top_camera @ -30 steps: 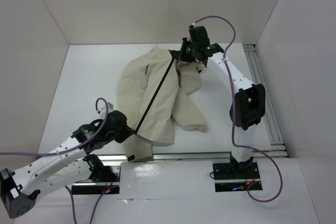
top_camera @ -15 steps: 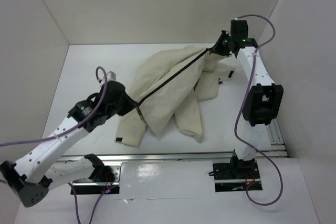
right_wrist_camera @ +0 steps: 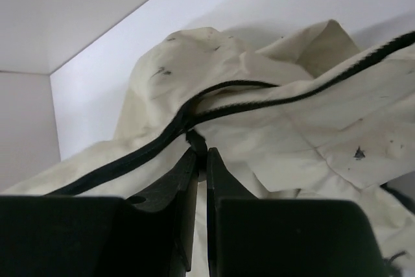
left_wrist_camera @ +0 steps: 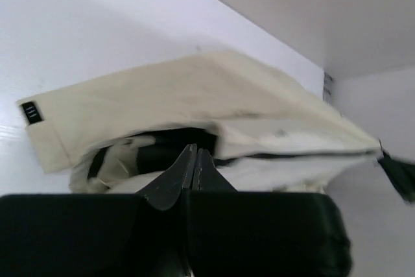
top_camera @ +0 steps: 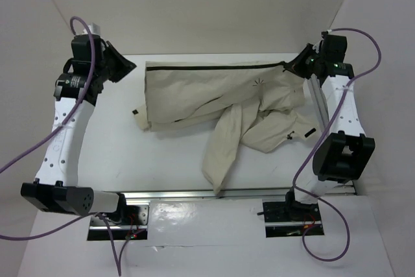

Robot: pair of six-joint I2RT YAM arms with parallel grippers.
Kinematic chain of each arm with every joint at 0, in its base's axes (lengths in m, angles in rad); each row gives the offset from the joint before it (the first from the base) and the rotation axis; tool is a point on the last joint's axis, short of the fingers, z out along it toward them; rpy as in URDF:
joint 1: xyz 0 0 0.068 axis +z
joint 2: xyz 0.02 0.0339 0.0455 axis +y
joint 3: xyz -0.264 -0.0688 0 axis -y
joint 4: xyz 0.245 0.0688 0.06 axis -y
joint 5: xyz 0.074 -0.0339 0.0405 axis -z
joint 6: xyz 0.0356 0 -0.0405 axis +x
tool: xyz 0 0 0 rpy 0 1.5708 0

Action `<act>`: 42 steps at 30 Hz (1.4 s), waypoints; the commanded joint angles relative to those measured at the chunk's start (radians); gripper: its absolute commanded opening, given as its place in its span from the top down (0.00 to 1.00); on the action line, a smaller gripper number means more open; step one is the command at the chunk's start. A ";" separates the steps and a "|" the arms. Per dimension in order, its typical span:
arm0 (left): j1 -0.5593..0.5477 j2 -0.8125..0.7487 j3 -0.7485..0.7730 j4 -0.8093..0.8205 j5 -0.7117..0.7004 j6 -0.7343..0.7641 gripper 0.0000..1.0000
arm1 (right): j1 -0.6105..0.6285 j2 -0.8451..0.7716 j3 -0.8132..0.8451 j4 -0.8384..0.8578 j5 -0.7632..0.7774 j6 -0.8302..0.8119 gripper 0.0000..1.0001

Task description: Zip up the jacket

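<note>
Jacket (top_camera: 214,89) lies spread on worktop (top_camera: 104,134), zip (top_camera: 214,67) judged nearly closed: right claw (right_wrist_camera: 201,154) clamped on slider (right_wrist_camera: 196,138) at jacket's collar end, left claw (left_wrist_camera: 196,155) shut, seemingly empty, just off jacket's hem; next calls for pinching hem taut, drawing slider home.

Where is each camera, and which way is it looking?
Top: high behind the robot, looking down on the table and jacket; left arm, right arm, left gripper and right gripper all show.
Left wrist: on the left arm, looking past its shut fingers at the jacket.
Right wrist: on the right arm, looking past its fingers pinching the zipper.
Shared: all see the jacket; top and right wrist both see the zipper.
</note>
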 commanded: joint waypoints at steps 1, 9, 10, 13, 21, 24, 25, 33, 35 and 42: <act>0.103 0.052 0.077 0.001 -0.011 0.085 1.00 | -0.098 -0.087 -0.031 0.097 0.081 -0.006 1.00; 0.280 0.141 0.077 0.035 0.141 0.125 1.00 | -0.179 -0.173 -0.030 0.044 0.063 -0.024 1.00; 0.280 0.141 0.057 0.050 0.168 0.138 1.00 | -0.179 -0.184 -0.030 0.044 0.040 -0.024 1.00; 0.145 0.152 -0.015 0.104 0.257 0.174 1.00 | -0.179 -0.196 -0.068 0.057 0.014 -0.024 1.00; -0.257 0.278 -0.256 0.213 0.199 0.185 0.63 | -0.179 -0.252 -0.172 0.103 -0.008 -0.033 1.00; -0.312 0.410 -0.210 0.213 0.158 0.172 0.50 | -0.179 -0.262 -0.197 0.103 -0.020 -0.033 1.00; -0.338 0.439 -0.177 0.213 0.146 0.162 0.48 | -0.179 -0.262 -0.206 0.103 -0.020 -0.033 1.00; -0.382 0.661 0.003 0.241 0.092 0.162 0.39 | -0.179 -0.302 -0.258 0.113 -0.020 -0.033 1.00; -0.382 0.727 0.067 0.241 0.092 0.162 0.39 | -0.179 -0.302 -0.258 0.113 -0.020 -0.042 1.00; -0.372 0.887 0.240 0.201 0.089 0.163 0.37 | -0.170 -0.302 -0.267 0.113 -0.011 -0.052 1.00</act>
